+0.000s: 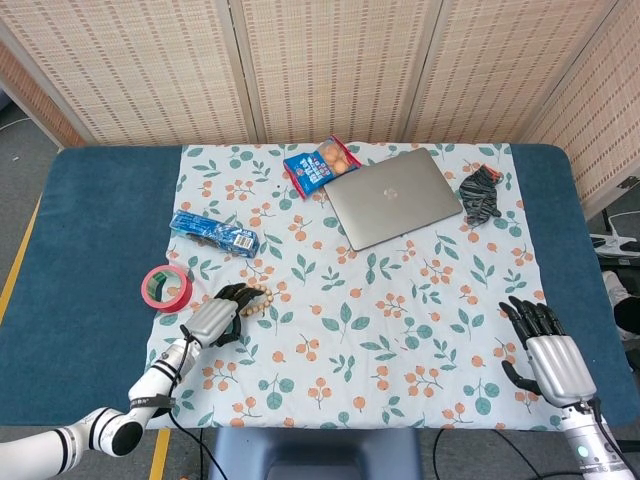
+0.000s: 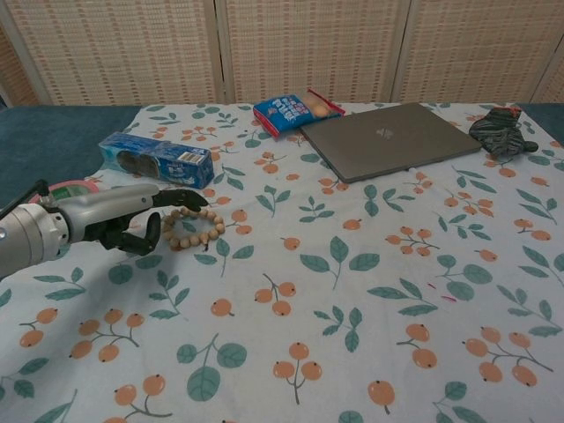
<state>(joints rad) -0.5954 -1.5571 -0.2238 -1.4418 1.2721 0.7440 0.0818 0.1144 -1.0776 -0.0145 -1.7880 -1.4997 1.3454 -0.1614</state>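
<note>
Bead bracelet on tablecloth, beside open-fingered left hand.

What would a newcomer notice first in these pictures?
Probably the left hand low over the floral cloth, its fingers at a wooden bead bracelet lying on the cloth. Behind lie a closed grey laptop and a blue snack bag.

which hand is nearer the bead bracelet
Left. The left hand lies right beside the bead bracelet, fingers over its edge; the right hand rests far across the table.
</note>
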